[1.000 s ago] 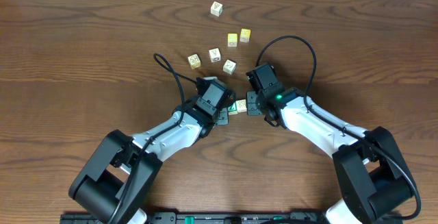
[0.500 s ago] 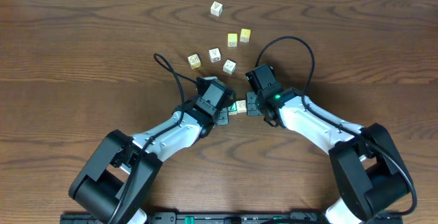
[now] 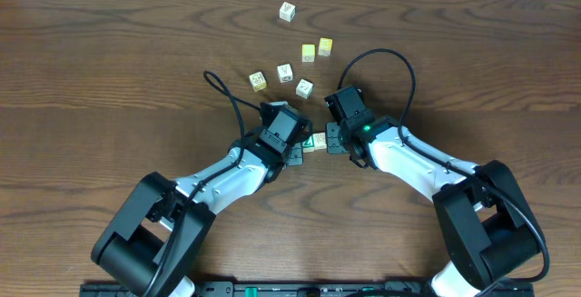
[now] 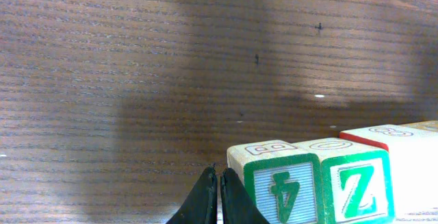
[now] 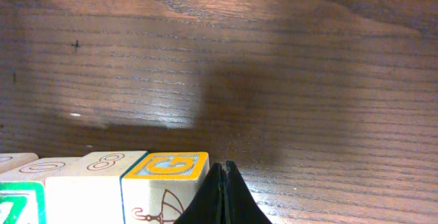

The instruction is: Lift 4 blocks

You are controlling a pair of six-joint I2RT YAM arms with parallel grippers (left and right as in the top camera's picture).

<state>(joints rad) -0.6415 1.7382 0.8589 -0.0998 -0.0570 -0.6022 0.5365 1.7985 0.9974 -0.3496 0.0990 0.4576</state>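
Overhead, find the blocks [image 3: 314,142] rowed end to end between left pincer [image 4: 218,177] and right pincer [image 5: 223,170], each pressed together against a row end. Squeeze inward evenly; raise both level off the worktop [image 3: 109,61] to avoid buckling.

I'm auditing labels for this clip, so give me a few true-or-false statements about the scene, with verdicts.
1. The left pincer and the right pincer are both shut. True.
2. The green Z block stands apart from every other block. False: it sits in a row, tight between a green block and a white block.
3. Six loose cubes lie on the table beyond the pincers. True.
4. The right pincer grips a plain yellow cube. False: its fingers are closed on nothing, right beside the G block at the end of the row.
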